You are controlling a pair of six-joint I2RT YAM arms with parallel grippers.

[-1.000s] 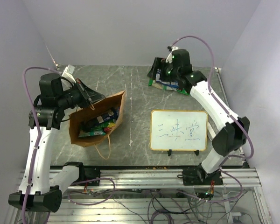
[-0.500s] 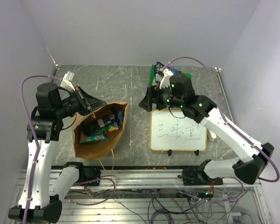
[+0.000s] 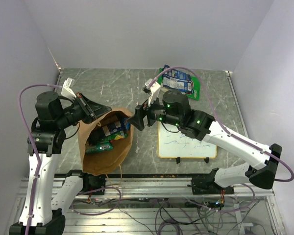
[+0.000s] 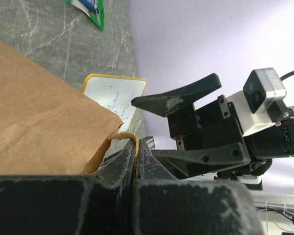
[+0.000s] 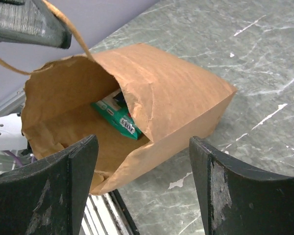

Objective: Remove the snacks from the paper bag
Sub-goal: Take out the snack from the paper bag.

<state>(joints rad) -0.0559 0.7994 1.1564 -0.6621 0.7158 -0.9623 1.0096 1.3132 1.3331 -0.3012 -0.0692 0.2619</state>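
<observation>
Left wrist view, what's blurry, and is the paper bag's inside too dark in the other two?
Left wrist view: the left gripper is a dark blur along the bottom, while the paper bag and open right gripper look sharp. Right wrist view: the bag's inside is shaded, yet a green packet reads clearly. Top view: even light, packets visible in the bag's mouth.
</observation>
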